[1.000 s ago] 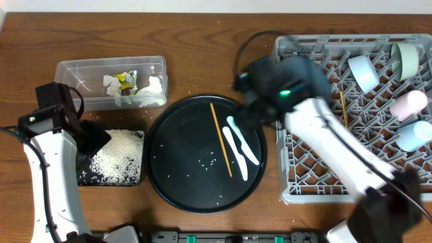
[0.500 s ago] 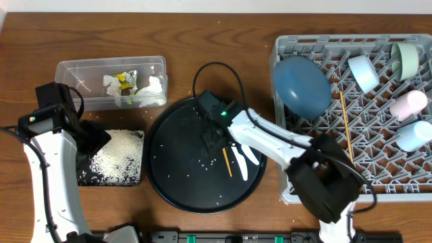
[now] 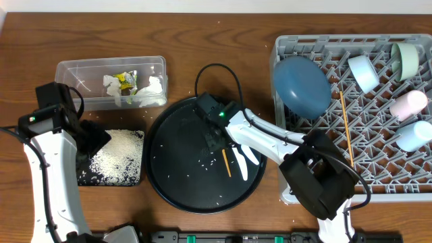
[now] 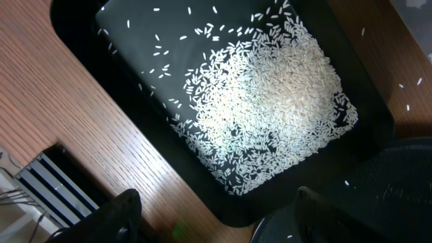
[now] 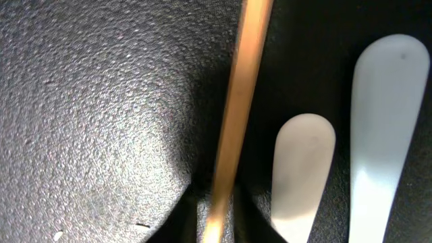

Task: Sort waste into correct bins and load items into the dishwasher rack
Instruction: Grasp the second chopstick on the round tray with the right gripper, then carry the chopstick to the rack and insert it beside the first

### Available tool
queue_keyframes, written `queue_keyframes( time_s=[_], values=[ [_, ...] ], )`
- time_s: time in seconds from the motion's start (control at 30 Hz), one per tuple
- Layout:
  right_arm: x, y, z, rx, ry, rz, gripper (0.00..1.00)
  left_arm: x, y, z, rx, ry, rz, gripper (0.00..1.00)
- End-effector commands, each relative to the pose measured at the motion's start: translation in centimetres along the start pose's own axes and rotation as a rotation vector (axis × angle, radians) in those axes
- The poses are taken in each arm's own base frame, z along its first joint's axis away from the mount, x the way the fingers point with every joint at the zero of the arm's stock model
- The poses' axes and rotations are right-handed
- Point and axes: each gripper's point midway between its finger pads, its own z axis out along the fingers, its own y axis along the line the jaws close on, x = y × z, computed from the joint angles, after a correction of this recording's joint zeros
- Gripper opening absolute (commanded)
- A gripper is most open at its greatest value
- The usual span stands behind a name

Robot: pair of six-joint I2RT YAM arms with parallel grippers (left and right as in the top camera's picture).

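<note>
My right gripper [image 3: 214, 140] is down on the large round black tray [image 3: 175, 179] and shut on a thin wooden chopstick [image 3: 226, 164], which still lies on the tray. In the right wrist view the chopstick [image 5: 243, 101] runs up from between my fingertips [image 5: 217, 223], with two white flat utensils [image 5: 304, 162] to its right. My left gripper [image 3: 91, 142] is open and empty over the left edge of the shallow black tray [image 3: 88, 178], which holds white rice [image 4: 277, 88]. The clear tub [image 3: 74, 71] holds the yellow-green wrapper [image 3: 125, 82] and white tissues [image 3: 152, 91].
The grey rack [image 3: 290, 192] at the right holds the blue dish [image 3: 302, 84], a second chopstick [image 3: 345, 128], cups and small bowls along its far and right sides. A few loose rice grains [image 3: 206, 160] lie on the round tray. My right arm's cable loops over that tray's far edge.
My right arm swung from beside the rack down onto the round tray and settled over the chopstick. It has barely moved in the last half second. My left arm has not moved.
</note>
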Motion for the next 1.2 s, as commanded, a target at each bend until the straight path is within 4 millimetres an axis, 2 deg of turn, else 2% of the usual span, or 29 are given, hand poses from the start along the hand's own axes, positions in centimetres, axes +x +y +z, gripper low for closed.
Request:
queue_keyframes(
  time_s=[0.0, 0.27, 0.37, 0.57, 0.63, 0.73, 0.83, 0.97, 1.07, 1.17],
  values=[
    [1.1, 0.8, 0.9, -0.002, 0.036, -0.016, 0.02, 0.0, 0.2, 0.2, -0.007, 0.007, -0.01, 0.73],
    [1.3, 0.9, 0.8, 0.006, 0.04, -0.002, 0.01, 0.0, 0.2, 0.2, -0.007, 0.007, -0.01, 0.73],
    [0.8, 0.7, -0.5, 0.006, 0.035, 0.007, 0.01, 0.1, 0.2, 0.2, -0.007, 0.008, -0.01, 0.73],
    [-2.6, -0.5, -6.7, -0.013, -0.068, -0.003, 0.01, 0.1, 0.2, 0.2, -0.007, 0.008, -0.01, 0.74],
    [-3.9, -1.7, -9.2, 0.007, -0.134, 0.02, 0.01, 0.1, 0.2, 0.2, -0.007, 0.008, -0.01, 0.73],
    [-4.9, -3.3, -11.9, 0.021, -0.205, 0.025, 0.01, 0.1, 0.2, 0.2, -0.008, 0.008, -0.01, 0.74],
    [-5.0, -6.6, -14.6, 0.09, -0.25, 0.068, 0.01, 0.1, 0.2, 0.2, -0.007, 0.008, -0.01, 0.73],
    [-4.2, -12.6, -17.8, 0.211, -0.275, 0.161, 0.01, 0.1, 0.2, 0.2, -0.007, 0.008, -0.01, 0.73],
    [-3.6, -16.4, -19.3, 0.252, -0.278, 0.206, 0.01, 0.1, 0.2, 0.2, -0.007, 0.008, -0.01, 0.73],
    [-2.8, -20.1, -19.9, 0.285, -0.26, 0.264, 0.01, 0.1, 0.2, 0.2, -0.007, 0.008, -0.01, 0.73]
  ],
)
